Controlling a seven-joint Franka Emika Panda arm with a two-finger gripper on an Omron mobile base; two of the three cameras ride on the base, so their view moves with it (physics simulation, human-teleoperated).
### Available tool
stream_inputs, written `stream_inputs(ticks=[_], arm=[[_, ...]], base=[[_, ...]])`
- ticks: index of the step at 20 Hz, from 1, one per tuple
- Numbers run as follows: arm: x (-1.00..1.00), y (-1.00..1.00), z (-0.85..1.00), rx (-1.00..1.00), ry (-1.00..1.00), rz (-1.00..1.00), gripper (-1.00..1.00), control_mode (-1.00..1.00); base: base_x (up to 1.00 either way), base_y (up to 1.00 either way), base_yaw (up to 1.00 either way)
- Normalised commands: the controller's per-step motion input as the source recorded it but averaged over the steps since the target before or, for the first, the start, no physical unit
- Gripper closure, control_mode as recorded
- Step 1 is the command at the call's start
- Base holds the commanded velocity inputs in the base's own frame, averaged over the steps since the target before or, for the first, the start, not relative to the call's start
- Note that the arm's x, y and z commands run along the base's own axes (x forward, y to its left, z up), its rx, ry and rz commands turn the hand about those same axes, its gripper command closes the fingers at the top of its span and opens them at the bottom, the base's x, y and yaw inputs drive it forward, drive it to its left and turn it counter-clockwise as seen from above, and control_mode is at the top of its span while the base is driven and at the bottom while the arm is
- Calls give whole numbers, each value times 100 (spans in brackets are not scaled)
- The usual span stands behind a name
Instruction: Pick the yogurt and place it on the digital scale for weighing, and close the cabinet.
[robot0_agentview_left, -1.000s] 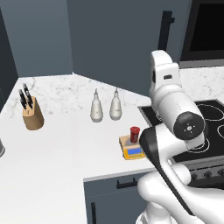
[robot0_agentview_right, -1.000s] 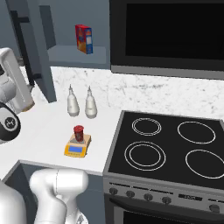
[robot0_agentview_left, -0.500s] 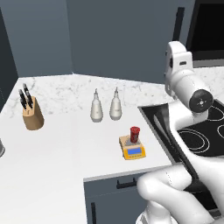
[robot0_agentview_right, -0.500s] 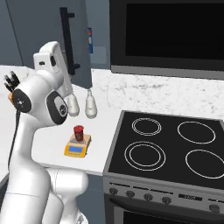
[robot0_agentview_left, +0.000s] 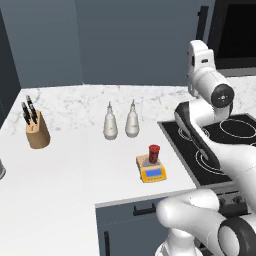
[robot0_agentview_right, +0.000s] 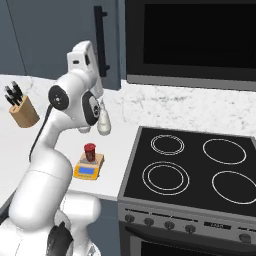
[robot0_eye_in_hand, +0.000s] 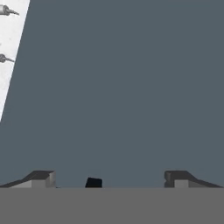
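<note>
Yogurt (robot0_agentview_left: 154, 153) sits on scale (robot0_agentview_left: 152, 172). Gripper (robot0_eye_in_hand: 109, 177), jaws apart, faces cabinet (robot0_eye_in_hand: 131, 87) door directly ahead; next, press it closed.

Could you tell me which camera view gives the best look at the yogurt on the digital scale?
The left base view: the yogurt stands unobstructed on the digital scale, blue display visible. The right base view shows both too, close beside the arm. The hand view faces a grey door.

Flat, even rendered light, nothing blown out and no glare anywhere. Soft faint shadows under stuff on the bench (robot0_agentview_left: 65, 165). Everything's sharp, though the hand view looks a bit blocky and low-res.
</note>
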Motion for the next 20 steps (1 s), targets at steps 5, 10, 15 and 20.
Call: stream_inputs(ticks=[5, 10, 15, 20], arm=[[95, 8, 17, 0, 2, 0, -100, -100], [99, 1, 4, 0, 7, 3, -100, -100], [100, 0, 0, 0, 9, 4, -100, -100], [97, 0, 0, 0, 13, 5, -100, -100]], base=[[0, 0, 0], [0, 0, 0], [0, 0, 0], [0, 0, 0]])
